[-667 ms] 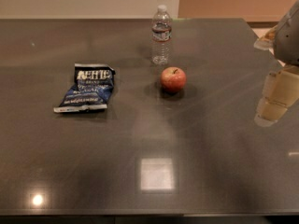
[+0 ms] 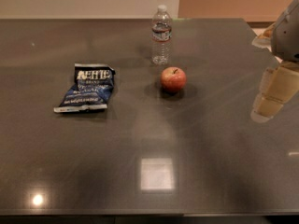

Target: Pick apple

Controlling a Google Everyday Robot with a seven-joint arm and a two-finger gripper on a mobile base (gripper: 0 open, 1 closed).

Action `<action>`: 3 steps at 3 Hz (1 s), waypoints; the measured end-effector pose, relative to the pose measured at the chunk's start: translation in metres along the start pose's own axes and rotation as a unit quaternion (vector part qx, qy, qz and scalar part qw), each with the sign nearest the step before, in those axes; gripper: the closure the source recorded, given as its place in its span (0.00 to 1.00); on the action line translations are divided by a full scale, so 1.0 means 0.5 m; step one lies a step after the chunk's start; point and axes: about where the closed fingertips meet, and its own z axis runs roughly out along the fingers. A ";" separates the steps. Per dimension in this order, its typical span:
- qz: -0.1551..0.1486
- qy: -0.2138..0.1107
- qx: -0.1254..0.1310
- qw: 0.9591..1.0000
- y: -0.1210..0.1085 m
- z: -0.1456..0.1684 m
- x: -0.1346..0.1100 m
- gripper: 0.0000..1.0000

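The apple (image 2: 173,79) is small, round and red with yellowish patches and a short dark stem. It sits upright on the dark table (image 2: 154,139), slightly right of centre. My gripper (image 2: 273,93) hangs at the right edge of the camera view, above the table. It is well to the right of the apple, apart from it, and holds nothing that I can see.
A clear water bottle (image 2: 161,35) stands just behind the apple. A dark blue chip bag (image 2: 87,87) lies flat to the apple's left. The table's far edge meets a pale wall, and its right corner lies to the left of my arm.
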 end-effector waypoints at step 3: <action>0.065 -0.073 0.003 0.995 -0.107 0.114 -0.103 0.00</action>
